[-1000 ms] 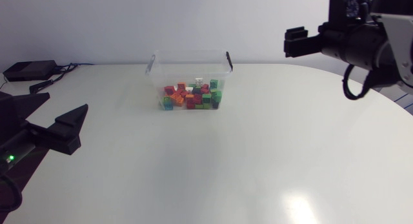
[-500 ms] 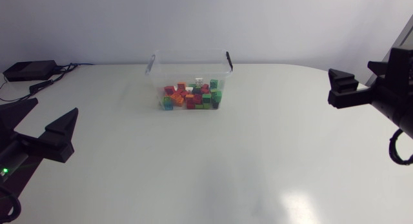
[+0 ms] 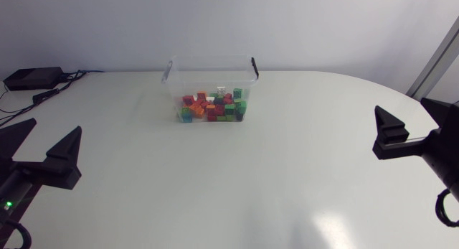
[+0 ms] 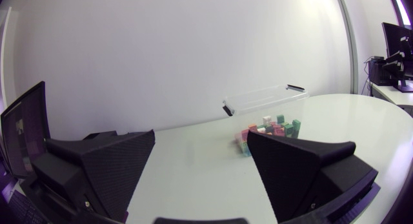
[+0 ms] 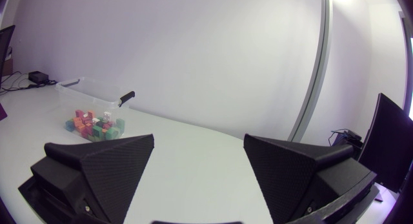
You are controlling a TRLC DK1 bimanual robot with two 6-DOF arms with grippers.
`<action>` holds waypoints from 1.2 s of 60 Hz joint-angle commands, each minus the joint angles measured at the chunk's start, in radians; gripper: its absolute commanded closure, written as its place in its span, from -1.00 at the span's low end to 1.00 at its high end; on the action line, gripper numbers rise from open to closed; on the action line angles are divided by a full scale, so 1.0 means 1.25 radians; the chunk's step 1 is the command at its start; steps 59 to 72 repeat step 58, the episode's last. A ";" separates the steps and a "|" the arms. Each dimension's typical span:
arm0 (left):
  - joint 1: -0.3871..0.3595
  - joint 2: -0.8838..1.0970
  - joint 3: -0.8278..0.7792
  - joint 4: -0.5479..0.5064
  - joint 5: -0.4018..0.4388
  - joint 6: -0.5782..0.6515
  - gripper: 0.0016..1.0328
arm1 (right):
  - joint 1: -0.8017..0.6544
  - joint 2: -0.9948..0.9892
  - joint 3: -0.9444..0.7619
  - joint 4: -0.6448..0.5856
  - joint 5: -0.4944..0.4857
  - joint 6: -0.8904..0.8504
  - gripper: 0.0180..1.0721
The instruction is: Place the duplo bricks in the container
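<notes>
**Bricks in the container, both claws open and holding nothing**

In the head view the clear plastic container [image 3: 210, 68] stands on the white table [image 3: 287, 170], in the upper middle of the frame. It has no lid on, and a black clip [image 3: 254, 68] sits on its right end. The duplo bricks [image 3: 214, 107] lie heaped on its floor in red, orange, green and blue. No brick shows on the table outside it.

The left gripper [image 3: 56, 127] is at the lower left of the frame, and its two wedge fingers are spread wide with nothing between them. The right gripper [image 3: 401, 109] is at the right edge, also spread and holding nothing. Both are well apart from the container.

In the left wrist view, the left gripper [image 4: 201, 137] is parted, and the container [image 4: 261, 98] with its bricks [image 4: 271, 128] lies ahead across the table. In the right wrist view, the right gripper [image 5: 199, 139] is likewise parted. There the container [image 5: 90, 91] and bricks [image 5: 95, 124] lie well ahead, beyond its one finger.
</notes>
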 commanded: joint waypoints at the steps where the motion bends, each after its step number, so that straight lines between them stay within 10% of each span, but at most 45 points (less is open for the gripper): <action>1: 0.010 -0.017 -0.037 0.014 0.008 -0.036 -0.92 | -0.011 -0.037 -0.043 -0.004 -0.011 0.023 -0.91; 72: 0.054 -0.147 -0.215 0.067 0.040 -0.161 -0.92 | -0.070 -0.349 -0.291 -0.039 -0.100 0.183 -0.91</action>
